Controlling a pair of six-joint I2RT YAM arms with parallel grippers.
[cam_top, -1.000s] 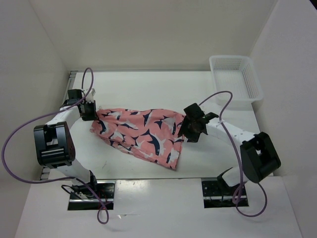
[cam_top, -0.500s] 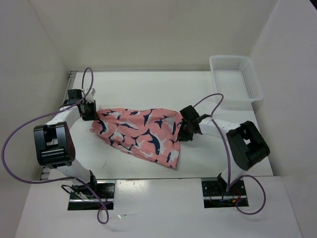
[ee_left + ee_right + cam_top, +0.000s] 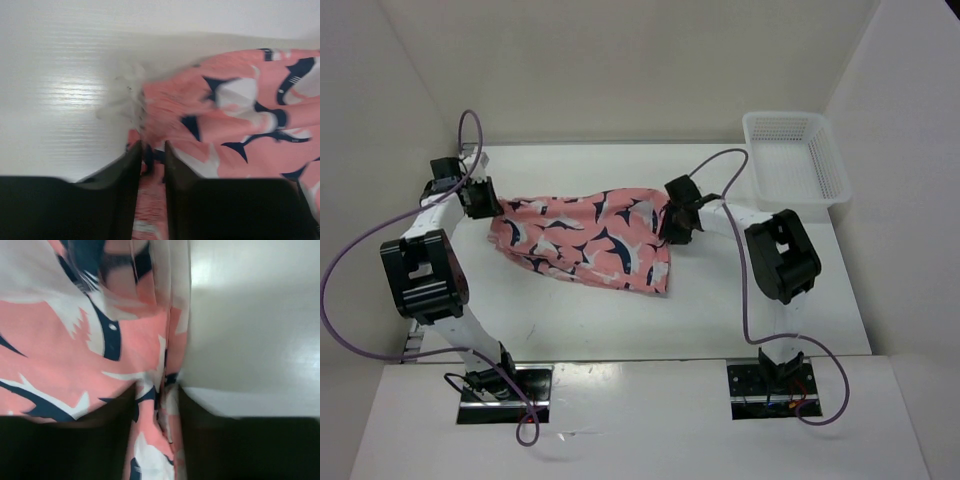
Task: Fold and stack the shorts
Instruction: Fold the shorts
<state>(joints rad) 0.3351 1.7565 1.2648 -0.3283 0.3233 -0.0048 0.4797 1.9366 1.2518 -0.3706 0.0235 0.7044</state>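
The shorts (image 3: 585, 238) stretch across the tabletop (image 3: 620, 320) between both arms. The left pincer (image 3: 480, 197) and right pincer (image 3: 672, 222) each clamp an edge (thin bites) — uneven pulling could slip a corner free.

table (image 3: 620, 170): carries every item listed.
shorts (image 3: 585, 235): lie on the table, left of centre, stretched crosswise.
left gripper (image 3: 480, 197): at the left end of the shorts, pinching the cloth.
right gripper (image 3: 672, 225): at their right end, pinching the cloth.
basket (image 3: 805, 207): on the table's far right corner, behind and right of the shorts, well apart.
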